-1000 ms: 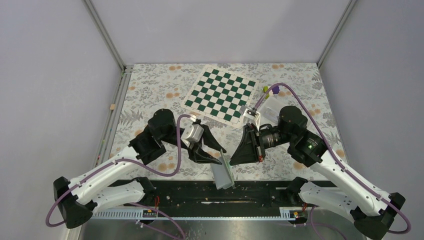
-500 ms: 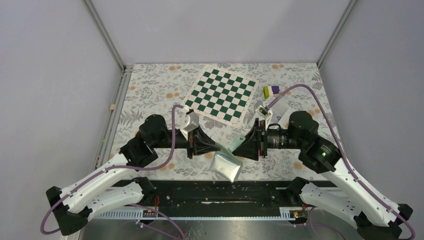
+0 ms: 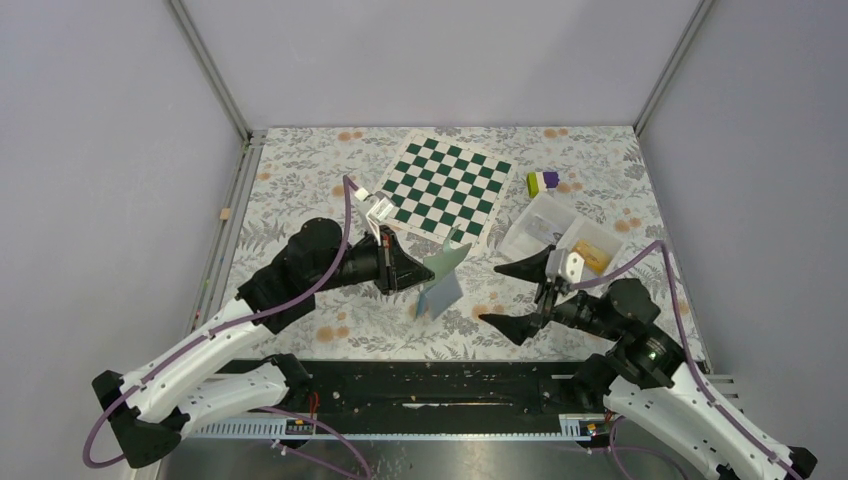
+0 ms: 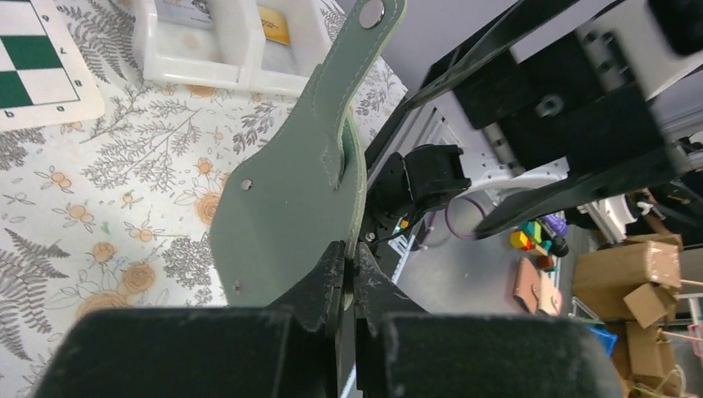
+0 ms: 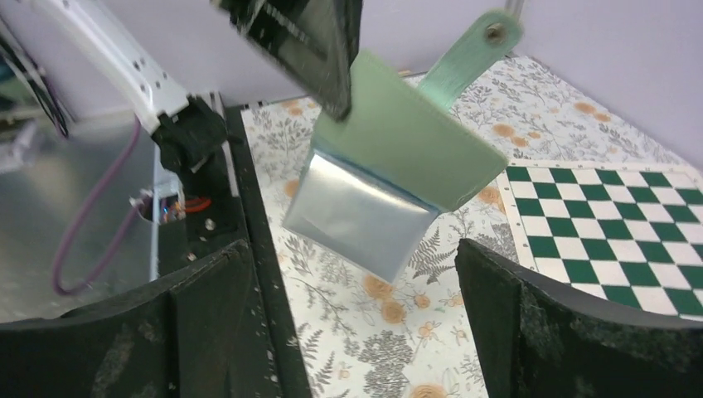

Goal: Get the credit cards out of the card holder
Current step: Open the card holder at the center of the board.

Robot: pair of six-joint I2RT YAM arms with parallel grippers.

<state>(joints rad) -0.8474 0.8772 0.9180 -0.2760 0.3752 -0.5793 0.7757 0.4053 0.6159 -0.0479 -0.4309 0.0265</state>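
My left gripper is shut on the edge of the card holder and holds it off the table. Its teal-green outside and snap tab face the left wrist camera. The right wrist view shows the holder hanging open, its light blue flap lowest. No card shows inside it. My right gripper stands wide open and empty, right of the holder and apart from it. An orange-yellow credit card and a pale credit card lie in the white tray.
The green-and-white chequered mat lies behind the holder. A small purple-and-yellow-green block sits beside the tray's far corner. The black rail runs along the near table edge below both arms.
My right gripper let go of the holder, opened wide and drew back to the right. My left gripper closed on the holder and carried it away from the near edge.
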